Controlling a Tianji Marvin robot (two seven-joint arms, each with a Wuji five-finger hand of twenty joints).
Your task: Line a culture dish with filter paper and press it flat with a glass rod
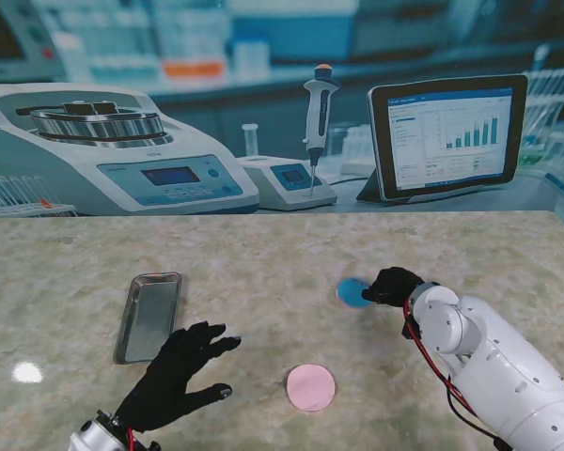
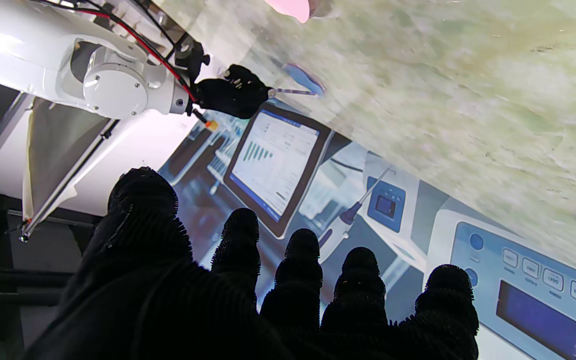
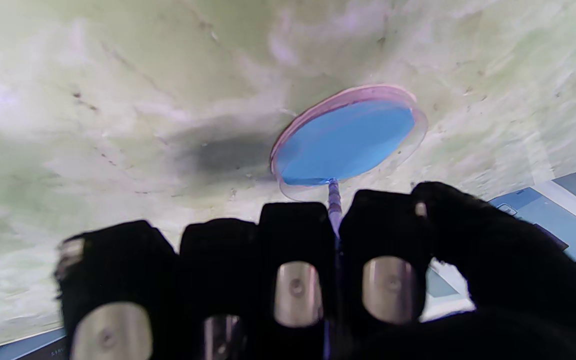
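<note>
Lying flat in the culture dish (image 3: 350, 140), the blue filter paper (image 3: 343, 142) sits on the table (image 1: 282, 249) right of centre. The glass rod (image 3: 334, 202) touches the paper's near edge; its upper length is hidden between the curled fingers (image 3: 295, 235) of the right hand (image 1: 395, 286), which clasp it. From the stand, that hand covers the dish's right side. The left hand (image 1: 174, 371) hovers with fingers spread, holding nothing, between a metal tray (image 1: 150, 315) and a pink disc (image 1: 311, 387).
</note>
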